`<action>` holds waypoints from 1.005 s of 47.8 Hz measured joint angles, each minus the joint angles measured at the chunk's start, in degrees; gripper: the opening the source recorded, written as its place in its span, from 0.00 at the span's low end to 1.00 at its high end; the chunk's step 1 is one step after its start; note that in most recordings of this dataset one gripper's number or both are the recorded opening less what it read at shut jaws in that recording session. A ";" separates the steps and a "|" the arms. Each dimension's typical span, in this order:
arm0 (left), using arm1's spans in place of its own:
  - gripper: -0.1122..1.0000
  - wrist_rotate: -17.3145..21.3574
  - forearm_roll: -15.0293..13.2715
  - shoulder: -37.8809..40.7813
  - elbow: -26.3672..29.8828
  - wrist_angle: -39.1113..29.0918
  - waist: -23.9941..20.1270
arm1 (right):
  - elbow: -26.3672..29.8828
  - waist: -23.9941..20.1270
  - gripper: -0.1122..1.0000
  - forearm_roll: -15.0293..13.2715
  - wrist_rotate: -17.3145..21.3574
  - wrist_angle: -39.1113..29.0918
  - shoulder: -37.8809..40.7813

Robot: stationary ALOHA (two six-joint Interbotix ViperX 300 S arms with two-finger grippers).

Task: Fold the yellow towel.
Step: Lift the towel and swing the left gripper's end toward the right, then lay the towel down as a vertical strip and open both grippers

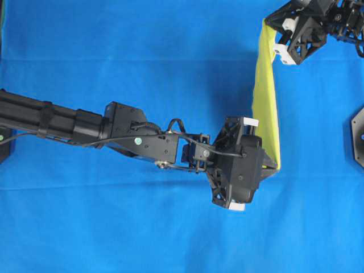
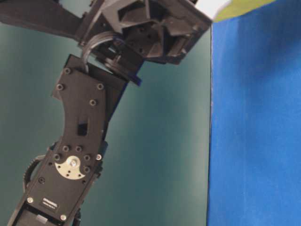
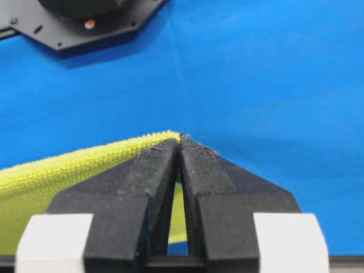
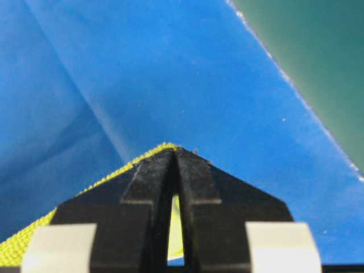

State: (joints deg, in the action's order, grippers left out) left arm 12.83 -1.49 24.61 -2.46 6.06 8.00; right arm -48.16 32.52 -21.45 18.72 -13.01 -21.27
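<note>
The yellow towel (image 1: 266,96) hangs stretched as a narrow band above the blue cloth (image 1: 142,51), w/ one corner pinched tight in my left gripper (image 3: 180,142) and the other clamped in my right gripper (image 4: 177,151) at the overhead view's top-right edge. Beneath it the blue cloth shows soft creases and covers the table to its edge, and a dull green wall (image 2: 160,155) stands beyond. A black base plate (image 1: 358,136) sits near the right edge.

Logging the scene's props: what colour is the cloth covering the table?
Bright blue, plain with no pattern; the overhead view shows it best.
</note>
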 measured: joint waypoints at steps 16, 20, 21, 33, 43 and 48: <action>0.12 -4.04 0.00 -2.64 -10.02 2.90 -0.18 | 4.66 -1.05 0.12 0.00 0.26 8.70 12.92; 0.12 -4.92 0.00 -4.66 -14.33 5.27 -0.09 | 7.21 -1.85 0.12 -0.09 0.26 9.93 16.70; 0.12 -5.27 0.00 -5.19 -15.82 5.89 -0.09 | 7.91 -2.11 0.12 0.00 0.26 10.28 17.67; 0.12 -9.67 -0.09 -9.05 -25.58 8.26 0.53 | 14.06 -4.39 0.12 -0.09 0.26 10.81 23.82; 0.12 -10.20 -0.09 -9.76 -27.33 8.53 0.62 | 15.29 -5.10 0.12 -0.09 0.26 10.81 24.87; 0.12 -10.20 -0.09 -9.76 -27.33 8.44 0.70 | 15.29 -5.27 0.12 0.00 0.53 10.81 24.96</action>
State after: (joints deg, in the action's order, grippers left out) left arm 2.64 -1.58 14.85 -29.79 14.50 8.70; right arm -32.87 27.25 -21.45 19.25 -2.20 3.69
